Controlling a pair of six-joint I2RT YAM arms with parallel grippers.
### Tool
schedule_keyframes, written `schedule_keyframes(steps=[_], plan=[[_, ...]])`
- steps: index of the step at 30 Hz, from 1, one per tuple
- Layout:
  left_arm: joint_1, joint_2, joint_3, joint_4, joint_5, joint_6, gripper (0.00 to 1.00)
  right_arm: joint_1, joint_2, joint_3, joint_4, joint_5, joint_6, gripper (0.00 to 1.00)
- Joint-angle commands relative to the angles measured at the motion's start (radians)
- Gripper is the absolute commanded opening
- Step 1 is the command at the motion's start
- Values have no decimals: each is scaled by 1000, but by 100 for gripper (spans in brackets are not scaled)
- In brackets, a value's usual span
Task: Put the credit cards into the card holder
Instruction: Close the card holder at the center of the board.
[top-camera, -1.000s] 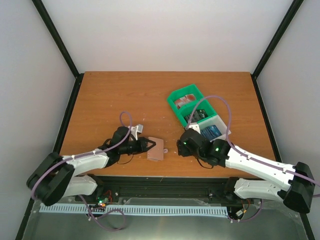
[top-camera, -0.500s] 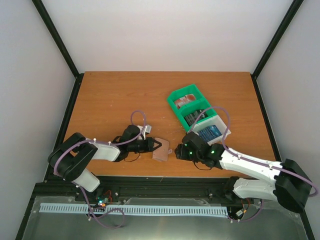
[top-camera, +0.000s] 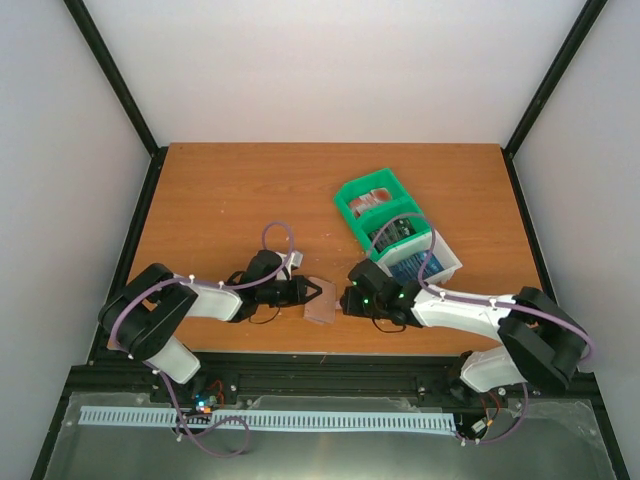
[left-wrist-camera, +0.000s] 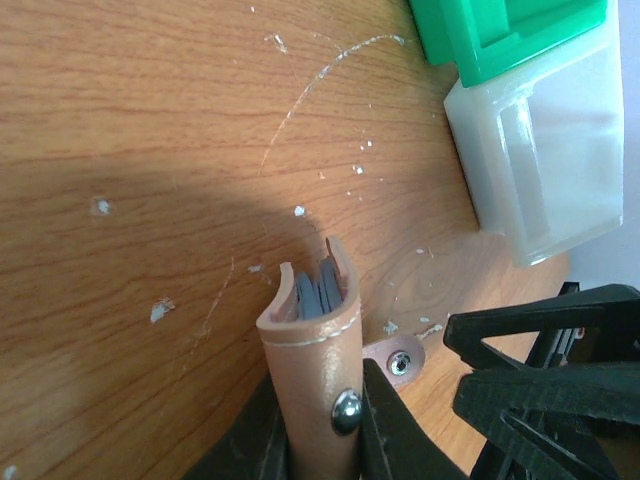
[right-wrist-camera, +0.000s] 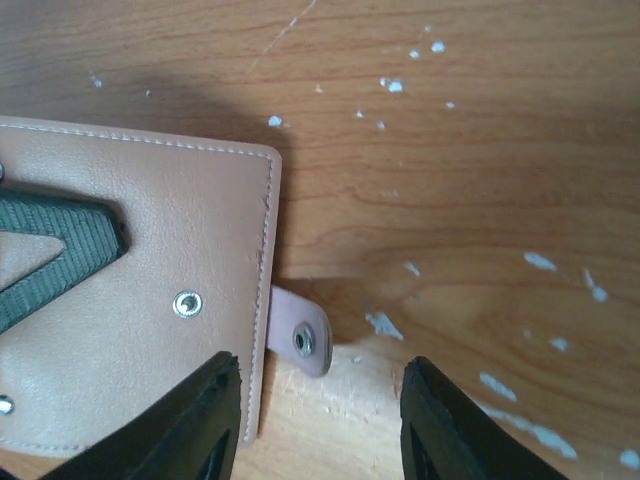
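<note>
Out at 2 o'clock from the card holder (top-camera: 320, 312), the green-and-white tray (top-camera: 345, 208) holds red-and-white, dark and blue credit cards (top-camera: 372, 203). Left gripper (top-camera: 308, 293) pinches the holder in the table's (top-camera: 220, 200) 6 o'clock half; its wrist view alone shows grey-blue layers inside. Right gripper (right-wrist-camera: 315, 400) gapes partway astride the snap tab (right-wrist-camera: 300, 338).

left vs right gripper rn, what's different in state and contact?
The left gripper is shut on the card holder; the right gripper stands open, holding nothing. The left gripper clamps the holder's body; the right gripper only straddles its snap tab. Both face each other at the holder.
</note>
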Motion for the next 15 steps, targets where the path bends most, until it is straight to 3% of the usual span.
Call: schedule_keyframes(steps=[1, 10, 15], plan=[[-4, 12, 24, -42, -35, 30, 1, -15, 66, 59, -12, 32, -1, 42], [-4, 16, 21, -49, -40, 30, 1, -18, 103, 55, 25, 22, -7, 21], [-4, 13, 18, -49, -41, 27, 1, -26, 119, 55, 55, -9, -10, 20]])
